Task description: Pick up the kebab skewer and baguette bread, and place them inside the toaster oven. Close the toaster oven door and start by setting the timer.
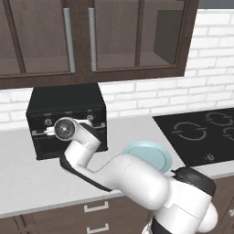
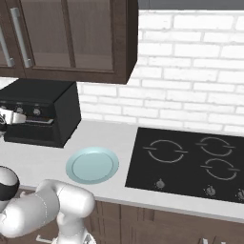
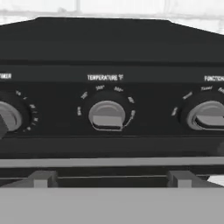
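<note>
Toaster oven [image 1: 68, 119] sits on counter [image 1: 27, 183] far left, against brick wall, door shut. In left base view the arm reaches to its front panel, wrist covering the knob row, prob for the timer step. Right base view: oven at left, gripper [image 2: 14, 117] at its face; empty blue plate [image 2: 92, 165] nearer, cooktop [image 2: 186, 162] to the right. Hand view: temp knob [image 3: 106, 115] centred, timer knob [image 3: 8, 116] at left edge, function knob [image 3: 207, 115] right. Can't tell whether the jaws stand apart or together. Skewer and bread likely inside.
</note>
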